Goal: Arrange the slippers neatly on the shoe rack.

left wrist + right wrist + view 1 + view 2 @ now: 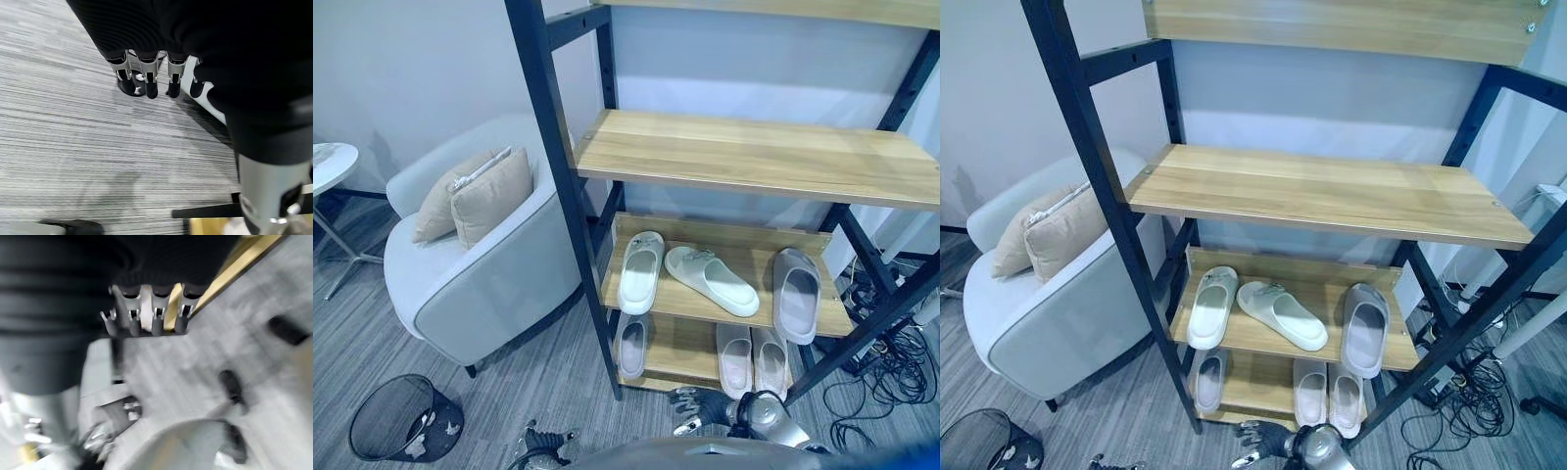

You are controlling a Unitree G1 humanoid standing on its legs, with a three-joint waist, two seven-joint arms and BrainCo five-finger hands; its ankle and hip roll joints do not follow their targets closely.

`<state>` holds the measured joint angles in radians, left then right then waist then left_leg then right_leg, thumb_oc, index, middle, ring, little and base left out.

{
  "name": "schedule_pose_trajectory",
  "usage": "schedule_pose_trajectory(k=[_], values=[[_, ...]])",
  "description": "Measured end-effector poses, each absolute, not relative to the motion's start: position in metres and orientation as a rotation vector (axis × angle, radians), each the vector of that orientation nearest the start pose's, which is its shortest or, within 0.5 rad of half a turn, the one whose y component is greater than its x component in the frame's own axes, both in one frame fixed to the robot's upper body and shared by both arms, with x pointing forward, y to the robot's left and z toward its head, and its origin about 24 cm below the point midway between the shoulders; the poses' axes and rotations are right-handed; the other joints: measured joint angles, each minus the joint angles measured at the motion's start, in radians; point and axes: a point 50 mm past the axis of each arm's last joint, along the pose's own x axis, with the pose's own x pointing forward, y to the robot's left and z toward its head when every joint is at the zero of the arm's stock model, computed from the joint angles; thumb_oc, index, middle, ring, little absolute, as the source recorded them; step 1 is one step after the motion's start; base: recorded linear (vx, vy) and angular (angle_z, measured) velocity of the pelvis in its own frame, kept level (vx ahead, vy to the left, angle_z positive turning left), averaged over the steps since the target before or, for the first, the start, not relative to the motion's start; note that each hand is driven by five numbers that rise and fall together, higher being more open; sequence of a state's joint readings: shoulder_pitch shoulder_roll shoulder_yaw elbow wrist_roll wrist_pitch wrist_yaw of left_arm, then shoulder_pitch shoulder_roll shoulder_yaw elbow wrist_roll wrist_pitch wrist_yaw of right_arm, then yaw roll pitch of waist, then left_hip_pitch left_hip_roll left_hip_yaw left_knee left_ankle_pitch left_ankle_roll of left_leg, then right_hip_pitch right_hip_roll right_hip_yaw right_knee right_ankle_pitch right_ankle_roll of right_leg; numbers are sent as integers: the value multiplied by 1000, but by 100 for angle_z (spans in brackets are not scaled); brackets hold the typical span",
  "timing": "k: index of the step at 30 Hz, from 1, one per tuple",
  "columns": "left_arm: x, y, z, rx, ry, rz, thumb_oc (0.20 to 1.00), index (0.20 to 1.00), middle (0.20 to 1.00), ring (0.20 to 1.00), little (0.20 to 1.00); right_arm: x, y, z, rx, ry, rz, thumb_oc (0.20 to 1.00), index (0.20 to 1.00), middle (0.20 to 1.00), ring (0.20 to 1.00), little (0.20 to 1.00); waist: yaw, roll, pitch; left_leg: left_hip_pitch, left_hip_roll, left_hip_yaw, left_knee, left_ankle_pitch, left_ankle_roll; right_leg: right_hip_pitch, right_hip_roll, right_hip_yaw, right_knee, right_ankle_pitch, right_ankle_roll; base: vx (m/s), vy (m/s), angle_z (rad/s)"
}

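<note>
Both hands low over the floor, slippers on the rack ahead.

I see my right hand (697, 409) at 6 o'clock with fingers loosely spread, empty; my left hand (146, 78) likewise relaxed, holding nothing. Beyond, three pale slippers (751, 359) lie on the shoe rack (744, 157) bottom shelf, three more slippers (709, 280) above.

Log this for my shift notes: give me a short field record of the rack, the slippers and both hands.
middle shelf: white slipper straight, white slipper lying askew, grey slipper straight
bottom shelf: single grey slipper at left, pale pair side by side at right
upper shelf: bare
left hand: over the carpet, fingers relaxed, holding nothing
right hand: low before the rack, holding nothing
nearby: armchair, waste bin
</note>
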<state>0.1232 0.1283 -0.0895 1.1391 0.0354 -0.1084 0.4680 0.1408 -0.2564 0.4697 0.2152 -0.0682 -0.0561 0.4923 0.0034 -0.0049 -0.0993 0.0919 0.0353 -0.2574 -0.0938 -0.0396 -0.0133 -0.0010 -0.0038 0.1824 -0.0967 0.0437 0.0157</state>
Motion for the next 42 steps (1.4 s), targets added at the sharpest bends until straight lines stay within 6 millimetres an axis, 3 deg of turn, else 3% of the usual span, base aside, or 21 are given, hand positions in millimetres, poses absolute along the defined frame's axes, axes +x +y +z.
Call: schedule_pose_trajectory(k=[1, 2, 5, 7, 10, 13, 15, 17, 20, 22, 26, 28, 31, 36, 38, 42], values=[[64, 215, -160, 481, 1081, 361, 1000, 1000, 1000, 1000, 1000, 191, -90, -24, -188, 261, 862, 1000, 1000, 1000, 1000, 1000, -12, 1, 0, 1, 2, 0, 1, 0, -1, 2, 2, -2, 0, 0, 0, 0, 0, 0], [61, 215, -160, 483, 1072, 354, 1000, 1000, 1000, 1000, 1000, 206, -101, -10, -204, 205, 808, 1000, 1000, 1000, 1000, 1000, -7, -1, 0, 4, 1, 0, 0, -1, -1, 7, 2, -3, 0, -1, -1, 28, 7, 4], [50, 215, -162, 469, 1101, 368, 1000, 1000, 1000, 1000, 1000, 214, -117, 10, -188, 146, 749, 1000, 1000, 1000, 1000, 1000, -13, -3, 2, 4, 1, 1, -4, -2, 2, 6, 0, -2, 0, -3, 0, 39, 4, -2], [46, 216, -162, 468, 1114, 371, 1000, 1000, 1000, 1000, 1000, 225, -114, 29, -139, 65, 728, 1000, 1000, 1000, 1000, 1000, -18, -4, 1, 5, 1, 2, 0, -3, 1, 6, 1, 0, 0, -3, 0, 19, 2, -2], [48, 215, -162, 442, 1109, 390, 1000, 1000, 1000, 1000, 1000, 230, -107, 38, -117, 22, 737, 1000, 1000, 1000, 1000, 1000, -11, -6, -1, 4, 1, 3, 0, -3, 1, 5, 0, -1, 0, -3, 0, 11, 2, 0], [47, 215, -163, 435, 1112, 390, 1000, 1000, 1000, 1000, 1000, 244, -113, 50, -148, -58, 649, 1000, 1000, 1000, 1000, 1000, -9, -7, -2, -2, 0, 3, 0, -3, 2, 0, -1, -1, 0, -3, 0, 0, 0, 0], [48, 215, -163, 441, 1109, 384, 1000, 1000, 1000, 1000, 1000, 279, -140, 61, -306, -99, 505, 1000, 1000, 1000, 1000, 1000, -8, -8, -3, -9, -2, 3, 0, -1, 2, -9, -3, -1, 0, 0, 4, 0, 0, 0], [52, 215, -163, 441, 1105, 381, 1000, 1000, 1000, 1000, 1000, 309, -182, 68, -432, -85, 272, 1000, 1000, 1000, 1000, 1000, 12, -9, -7, -29, -1, 2, 1, 1, 1, -28, -2, -3, 0, 1, 3, 0, 0, 0], [60, 215, -163, 451, 1102, 374, 1000, 1000, 1000, 1000, 1000, 322, -190, 56, -461, -22, 192, 1000, 1000, 1000, 1000, 1000, 16, 2, 10, -57, -2, -2, 1, 6, -2, -53, -3, -9, 0, 8, 4, -35, 30, 3], [63, 213, -164, 449, 1110, 369, 1000, 1000, 1000, 1000, 1000, 337, -198, 71, -516, -52, 138, 1000, 1000, 1000, 1000, 1000, 17, 3, 22, -94, -6, -6, 2, 16, -4, -88, -7, -10, 2, 16, 7, -32, 25, 7], [66, 214, -163, 452, 1101, 372, 1000, 1000, 1000, 1000, 1000, 336, -201, 72, -546, -57, 131, 1000, 1000, 1000, 1000, 1000, 13, 3, 39, -104, -7, -16, 2, 19, -5, -95, -9, -20, 3, 17, 6, -28, 27, 7], [72, 213, -162, 444, 1079, 374, 1000, 1000, 1000, 1000, 1000, 330, -213, 60, -570, -1, 107, 1000, 1000, 1000, 1000, 1000, 15, -1, 49, -109, -8, -27, 1, 21, -7, -96, -11, -33, 3, 16, 6, -17, 24, 12], [69, 214, -162, 439, 1086, 382, 1000, 1000, 1000, 1000, 1000, 319, -222, 41, -470, 69, 34, 1000, 1000, 1000, 1000, 1000, 10, 5, 63, -109, -8, -25, 1, 20, -6, -96, -11, -31, 0, 16, 6, 1, 5, 2], [65, 214, -163, 428, 1101, 396, 1000, 1000, 1000, 1000, 1000, 291, -244, 15, -472, 197, 43, 1000, 1000, 1000, 1000, 1000, -13, 7, 62, -92, -8, -22, 1, 20, -6, -81, -11, -29, 0, 16, 6, 26, 5, -1], [68, 216, -162, 433, 1092, 397, 1000, 1000, 1000, 1000, 1000, 290, -244, 13, -474, 214, 68, 1000, 1000, 1000, 1000, 1000, -12, 8, 62, -92, -7, -21, 1, 20, -6, -81, -10, -29, 0, 17, 5, 0, 0, 0], [76, 214, -161, 428, 1069, 394, 1000, 1000, 1000, 1000, 1000, 302, -233, 24, -671, 206, 205, 1000, 1000, 1000, 1000, 1000, -2, 11, 61, -113, -8, -22, 1, 26, -7, -101, -11, -29, 0, 21, 6, 0, 0, 0]])
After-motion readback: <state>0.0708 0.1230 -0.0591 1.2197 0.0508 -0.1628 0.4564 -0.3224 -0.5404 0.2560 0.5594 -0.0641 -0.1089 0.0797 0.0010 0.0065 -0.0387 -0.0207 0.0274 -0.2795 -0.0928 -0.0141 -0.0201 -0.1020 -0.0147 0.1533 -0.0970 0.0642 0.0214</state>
